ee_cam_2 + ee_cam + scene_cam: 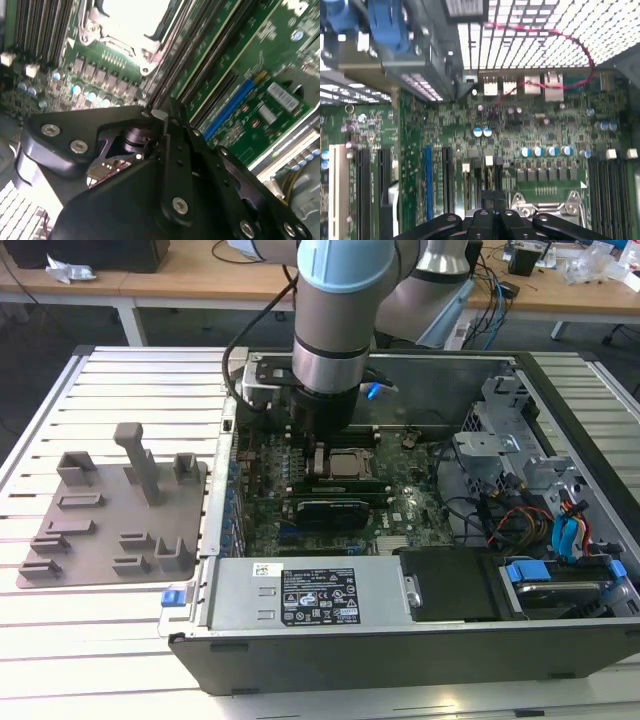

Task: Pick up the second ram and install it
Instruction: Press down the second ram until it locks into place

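The arm (335,310) reaches straight down into the open computer case (420,540), which lies on the ribbed metal table (110,390). Its gripper (325,435) hangs low over the green motherboard (400,510), close to the memory slots beside the processor socket (345,465).

In the second wrist view the black gripper (162,117) is seen from behind, with its linkage bars meeting at a narrow tip just above the long dark slots (210,75). The fingers look drawn close together at that tip, but I cannot tell if they are fully pressed or if they pinch something. The second ram cannot be made out with certainty in any view; whether it sits between the fingers is hidden by the gripper body.

In the first wrist view the gripper (490,220) is above the board near the socket frame (545,205), and a thin red wire (565,55) curves over the rear grille.

On the exterior view's left, the grey tray (110,515) with upright posts lies on the table just beside the case.
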`<state>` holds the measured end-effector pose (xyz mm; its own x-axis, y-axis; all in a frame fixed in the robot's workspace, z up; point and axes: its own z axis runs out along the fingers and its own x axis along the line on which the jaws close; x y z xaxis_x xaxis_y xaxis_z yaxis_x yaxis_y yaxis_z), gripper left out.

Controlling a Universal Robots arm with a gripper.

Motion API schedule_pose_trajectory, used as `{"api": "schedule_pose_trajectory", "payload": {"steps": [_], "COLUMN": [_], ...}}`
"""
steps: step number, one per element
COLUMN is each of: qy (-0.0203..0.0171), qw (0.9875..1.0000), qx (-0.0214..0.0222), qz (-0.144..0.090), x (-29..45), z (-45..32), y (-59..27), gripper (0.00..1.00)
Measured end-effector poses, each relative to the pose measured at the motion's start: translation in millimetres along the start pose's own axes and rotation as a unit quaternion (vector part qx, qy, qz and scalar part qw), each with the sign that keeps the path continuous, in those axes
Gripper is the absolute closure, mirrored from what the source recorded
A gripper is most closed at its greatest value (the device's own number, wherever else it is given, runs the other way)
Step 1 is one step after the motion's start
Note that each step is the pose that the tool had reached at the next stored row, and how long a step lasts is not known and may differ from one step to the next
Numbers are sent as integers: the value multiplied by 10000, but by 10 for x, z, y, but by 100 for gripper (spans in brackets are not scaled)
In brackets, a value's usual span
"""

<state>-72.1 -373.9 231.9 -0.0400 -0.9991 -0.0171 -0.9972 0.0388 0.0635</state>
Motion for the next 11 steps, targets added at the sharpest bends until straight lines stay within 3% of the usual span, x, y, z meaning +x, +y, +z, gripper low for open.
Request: {"api": "schedule_pose_trajectory", "payload": {"steps": [3, 5, 11], "qy": [-19, -56, -75], "qw": [10000, 10000, 10000], "qx": [-2, -2, -4], "qz": [-1, -4, -5], "x": [1, -1, -1], "z": [14, 28, 31], "y": [2, 0, -3], "gripper": [90, 90, 90]}}
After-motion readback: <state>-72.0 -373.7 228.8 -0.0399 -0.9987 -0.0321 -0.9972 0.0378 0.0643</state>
